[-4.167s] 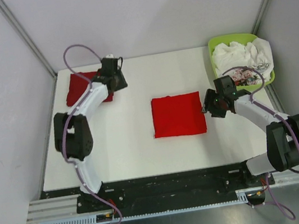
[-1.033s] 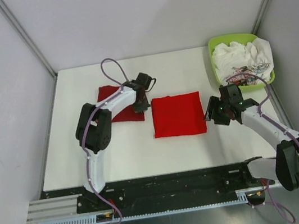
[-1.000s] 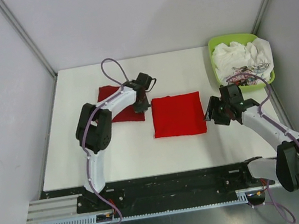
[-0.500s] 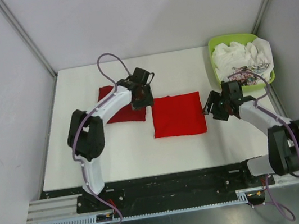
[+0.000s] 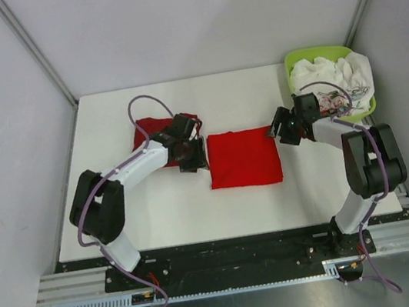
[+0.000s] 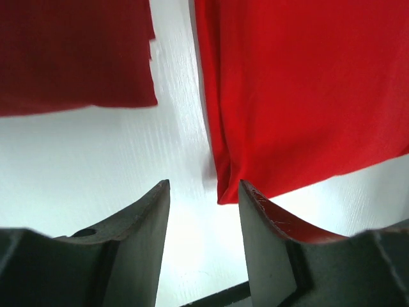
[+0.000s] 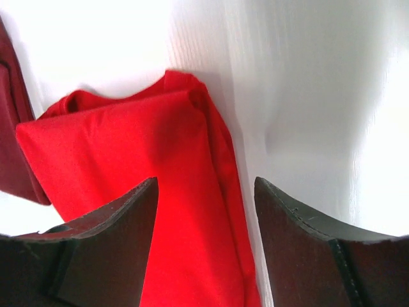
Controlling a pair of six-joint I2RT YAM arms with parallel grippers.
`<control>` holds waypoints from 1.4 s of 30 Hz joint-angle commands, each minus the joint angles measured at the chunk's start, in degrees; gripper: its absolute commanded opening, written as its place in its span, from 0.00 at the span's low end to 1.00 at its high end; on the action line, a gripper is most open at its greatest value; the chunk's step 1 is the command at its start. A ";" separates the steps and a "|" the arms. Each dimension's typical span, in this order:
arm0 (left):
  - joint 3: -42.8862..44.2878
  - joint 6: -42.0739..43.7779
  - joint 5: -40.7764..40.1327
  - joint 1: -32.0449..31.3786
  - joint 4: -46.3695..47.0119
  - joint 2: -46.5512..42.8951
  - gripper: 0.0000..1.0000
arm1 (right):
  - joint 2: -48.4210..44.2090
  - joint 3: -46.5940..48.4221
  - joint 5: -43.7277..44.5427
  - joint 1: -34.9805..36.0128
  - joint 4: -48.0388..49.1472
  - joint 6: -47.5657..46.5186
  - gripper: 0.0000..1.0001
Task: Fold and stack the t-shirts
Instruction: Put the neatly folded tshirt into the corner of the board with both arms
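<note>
A bright red folded t-shirt lies flat at the table's middle. A darker red folded t-shirt lies just left of it, partly under my left arm. My left gripper is open and empty at the bright shirt's left edge. In the left wrist view the gripper has that shirt's corner between its fingertips, with the darker shirt to the left. My right gripper is open at the bright shirt's far right corner. In the right wrist view the gripper straddles the shirt's edge.
A lime-green basket holding white and printed cloth stands at the far right corner, close behind my right arm. Grey walls enclose the table on three sides. The table edge and a metal rail run along the front.
The left arm has brought the darker shirt from the far left to beside the bright one, released it and moved to the bright shirt's left edge. The right gripper has moved to the far right corner.
</note>
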 commanded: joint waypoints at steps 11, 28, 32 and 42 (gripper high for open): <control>-9.47 -3.65 8.39 -2.74 12.84 -2.11 0.53 | 11.37 10.87 1.38 -0.47 -1.50 -4.44 0.62; -15.02 -6.09 5.98 -4.83 15.60 -0.17 0.52 | 14.69 12.50 3.04 1.02 -2.49 -4.48 0.60; -15.80 -7.53 5.95 -5.54 16.98 0.57 0.52 | 15.44 13.45 3.36 1.36 -2.92 -4.43 0.60; -17.99 -10.75 4.89 -6.53 19.38 1.03 0.47 | 16.54 14.28 3.59 1.95 -3.29 -4.38 0.60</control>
